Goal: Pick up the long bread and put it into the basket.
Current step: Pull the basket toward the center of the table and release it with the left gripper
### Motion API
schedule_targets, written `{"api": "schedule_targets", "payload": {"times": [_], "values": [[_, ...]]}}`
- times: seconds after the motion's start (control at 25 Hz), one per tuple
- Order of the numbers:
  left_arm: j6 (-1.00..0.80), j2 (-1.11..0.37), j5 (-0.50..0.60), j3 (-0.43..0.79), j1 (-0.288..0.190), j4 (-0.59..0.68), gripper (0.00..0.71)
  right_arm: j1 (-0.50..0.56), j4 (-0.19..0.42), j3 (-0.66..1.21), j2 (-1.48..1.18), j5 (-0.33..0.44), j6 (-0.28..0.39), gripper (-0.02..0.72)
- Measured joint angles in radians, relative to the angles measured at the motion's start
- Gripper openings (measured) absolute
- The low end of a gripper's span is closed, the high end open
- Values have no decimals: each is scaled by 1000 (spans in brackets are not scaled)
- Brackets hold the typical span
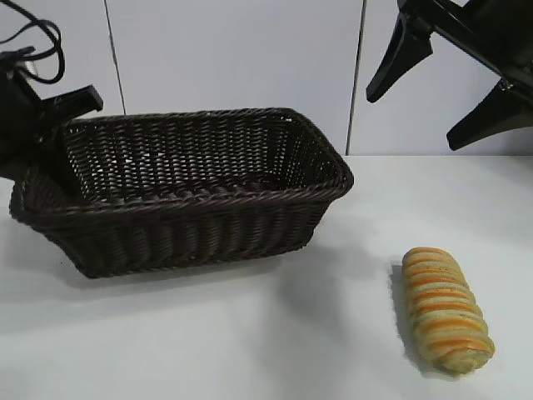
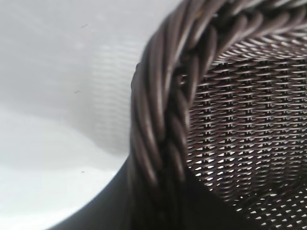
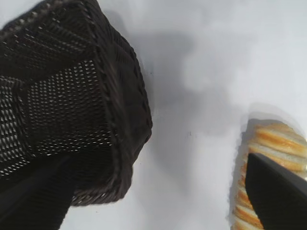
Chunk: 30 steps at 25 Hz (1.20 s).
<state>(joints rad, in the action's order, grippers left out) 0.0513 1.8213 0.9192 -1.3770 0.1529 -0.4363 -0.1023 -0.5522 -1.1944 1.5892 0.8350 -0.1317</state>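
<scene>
No readable text, labels, brand names, numbers or signs are showing anywhere in these views.

White table (image 1: 250,350) w/ soft shadows, backed along its far edge by a pale panelled wall (image 1: 233,58) w/ two dark vertical seams.

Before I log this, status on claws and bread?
Right claw open, high above long bread. Bread on table, outside basket. Left claw at basket's end. Nothing in the way.
</scene>
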Motion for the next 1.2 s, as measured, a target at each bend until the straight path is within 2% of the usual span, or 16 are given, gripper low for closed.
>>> {"api": "schedule_targets", "payload": {"times": [0.28, 0.68, 1.0, 1.12, 1.2], "values": [[45, 91, 5, -20, 76, 0, 99, 0, -3, 0, 0, 0, 0, 695], [53, 239, -44, -20, 77, 0, 99, 0, -5, 0, 0, 0, 0, 695], [57, 244, -58, -26, 76, -5, 106, 0, -6, 0, 0, -3, 0, 695], [57, 244, -57, -26, 76, -13, 185, 0, -6, 0, 0, -5, 0, 695], [57, 244, -51, -27, 76, -14, 298, 0, -6, 0, 0, -5, 0, 695]]}}
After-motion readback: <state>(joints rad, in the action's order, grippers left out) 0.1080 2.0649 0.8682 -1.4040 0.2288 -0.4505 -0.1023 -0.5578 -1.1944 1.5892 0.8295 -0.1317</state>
